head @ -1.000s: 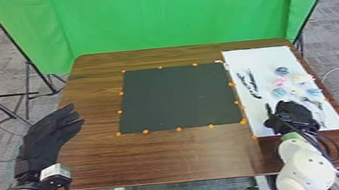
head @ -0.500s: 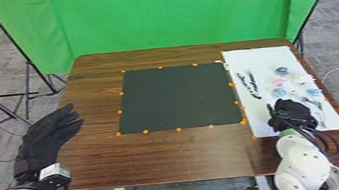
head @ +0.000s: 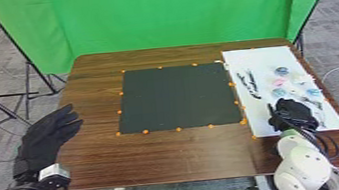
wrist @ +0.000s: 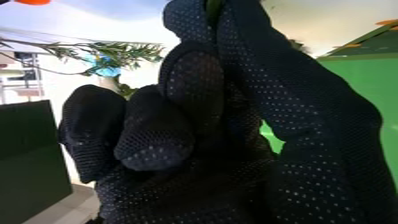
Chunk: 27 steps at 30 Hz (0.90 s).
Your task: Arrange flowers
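Observation:
In the head view, my right hand (head: pixel 295 114) is over the near part of the white board (head: pixel 267 112). In the right wrist view, curled fingers and thumb of that hand (wrist: pixel 182 112) pinch a green stem (wrist: pixel 213 9), mostly hidden by the glove. Beyond the hand on the board lie a dark blue flower (head: pixel 281 70), a pink flower (head: pixel 279 81), a blue flower (head: pixel 279 92) and a white one (head: pixel 303 78). A light blue flower (wrist: pixel 108 65) with narrow green leaves appears past the fingers. My left hand (head: pixel 44 140) is open at the table's left edge.
A black mat (head: pixel 177 98) with orange markers round its border lies mid-table (head: pixel 167 156), left of the board. Dark branches (head: pixel 250 84) rest on the board's left part. A green backdrop (head: pixel 167 18) stands behind the table.
My right hand has shifted slightly away from the robot over the board, and its forearm has swung a little to the left. The left hand has stayed still.

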### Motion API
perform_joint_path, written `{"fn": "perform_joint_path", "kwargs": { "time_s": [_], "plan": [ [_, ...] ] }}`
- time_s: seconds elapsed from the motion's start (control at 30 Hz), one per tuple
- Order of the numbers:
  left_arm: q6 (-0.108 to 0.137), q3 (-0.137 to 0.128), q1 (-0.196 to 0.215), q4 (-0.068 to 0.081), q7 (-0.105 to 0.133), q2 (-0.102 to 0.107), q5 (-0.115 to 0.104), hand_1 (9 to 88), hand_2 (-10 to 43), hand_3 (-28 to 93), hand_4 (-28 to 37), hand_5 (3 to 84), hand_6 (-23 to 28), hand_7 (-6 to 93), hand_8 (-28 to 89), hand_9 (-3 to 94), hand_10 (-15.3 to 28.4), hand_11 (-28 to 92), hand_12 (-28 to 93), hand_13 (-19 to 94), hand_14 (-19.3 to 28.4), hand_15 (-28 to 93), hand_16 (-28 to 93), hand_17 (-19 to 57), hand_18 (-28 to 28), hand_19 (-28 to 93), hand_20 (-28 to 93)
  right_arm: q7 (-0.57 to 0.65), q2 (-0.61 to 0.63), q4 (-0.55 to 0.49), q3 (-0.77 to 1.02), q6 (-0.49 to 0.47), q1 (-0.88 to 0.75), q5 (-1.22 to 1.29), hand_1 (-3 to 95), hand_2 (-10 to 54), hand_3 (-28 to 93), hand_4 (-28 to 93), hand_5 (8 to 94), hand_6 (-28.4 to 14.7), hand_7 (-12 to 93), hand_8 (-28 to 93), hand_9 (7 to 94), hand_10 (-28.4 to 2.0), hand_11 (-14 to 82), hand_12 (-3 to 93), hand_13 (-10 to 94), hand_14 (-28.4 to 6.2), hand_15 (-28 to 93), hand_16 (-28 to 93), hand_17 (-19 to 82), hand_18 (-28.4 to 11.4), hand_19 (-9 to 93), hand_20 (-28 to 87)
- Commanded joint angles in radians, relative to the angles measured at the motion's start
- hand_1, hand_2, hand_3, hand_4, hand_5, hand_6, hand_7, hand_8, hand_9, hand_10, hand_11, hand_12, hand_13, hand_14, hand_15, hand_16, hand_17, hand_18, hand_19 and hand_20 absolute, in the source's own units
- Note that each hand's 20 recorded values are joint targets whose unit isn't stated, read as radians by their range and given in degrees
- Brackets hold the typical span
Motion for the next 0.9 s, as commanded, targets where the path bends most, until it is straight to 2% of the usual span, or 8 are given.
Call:
{"fn": "perform_joint_path", "kwargs": {
  "time_s": [0.03,0.13,0.37,0.43,0.67,0.9],
  "plan": [
    [0.013,-0.001,0.023,-0.008,0.032,0.020,-0.015,26.2,3.9,81,-22.3,40.8,10.8,17.1,-10,35.5,20.4,31,9,22,26.4,59,-13,-10.0,21.6,59,6,-0.004,0.012,0.015,-0.012,0.036,-0.010,0.037,52.5,-9.5,76,-26,85.4,-3.9,29,24,82.9,-13.1,61.0,30.4,82,-8.8,78,28,63,-17.9,93,52],
    [0.018,-0.004,0.033,-0.009,0.046,0.029,-0.021,26.2,3.9,81,-22.3,40.8,10.7,17.1,-10,35.5,20.3,31,9,22,26.5,59,-13,-10.0,21.6,59,6,-0.009,0.024,-0.007,0.000,0.054,0.007,0.038,52.3,-9.5,76,-25,85.7,-4.0,29,25,83.1,-13.2,61.1,30.3,82,-8.9,78,28,63,-17.9,93,53],
    [0.022,-0.007,0.039,-0.011,0.048,0.036,-0.023,26.2,3.9,81,-22.3,40.9,10.8,17.0,-10,35.5,20.3,31,9,22,26.5,59,-13,-10.0,21.6,59,6,-0.012,0.052,-0.054,0.015,0.075,0.046,0.041,52.0,-9.5,77,-24,86.2,-4.3,29,25,83.7,-13.3,61.4,30.3,83,-9.0,78,29,63,-17.9,93,54],
    [0.016,-0.013,0.038,-0.011,0.037,0.029,-0.017,26.2,3.9,81,-22.3,40.8,10.8,17.1,-10,35.5,20.3,31,9,22,26.4,59,-13,-10.0,21.6,59,6,-0.013,0.057,-0.065,0.015,0.073,0.062,0.044,51.9,-9.5,77,-24,86.2,-4.4,29,25,83.7,-13.4,61.5,30.3,83,-9.0,78,29,63,-18.0,93,54],
    [0.025,-0.019,0.052,-0.016,0.051,0.034,-0.023,26.2,3.9,81,-22.2,40.8,10.8,17.0,-10,35.5,20.4,30,9,22,26.5,59,-13,-10.0,21.6,59,6,-0.039,0.064,-0.100,-0.017,0.068,0.142,0.062,52.0,-9.5,77,-23,86.6,-4.5,28,25,83.9,-13.4,61.5,30.4,83,-9.0,78,29,64,-18.0,93,55],
    [0.035,-0.051,0.085,-0.028,0.052,0.029,-0.025,26.2,3.9,81,-22.3,40.8,10.8,17.1,-10,35.5,20.4,30,9,22,26.4,59,-13,-10.0,21.5,59,6,-0.087,-0.010,-0.100,-0.187,0.003,0.354,0.162,51.9,-9.5,77,-23,86.7,-4.5,28,26,84.0,-13.5,61.5,30.4,83,-8.9,78,29,64,-18.1,93,55]
  ]
}}
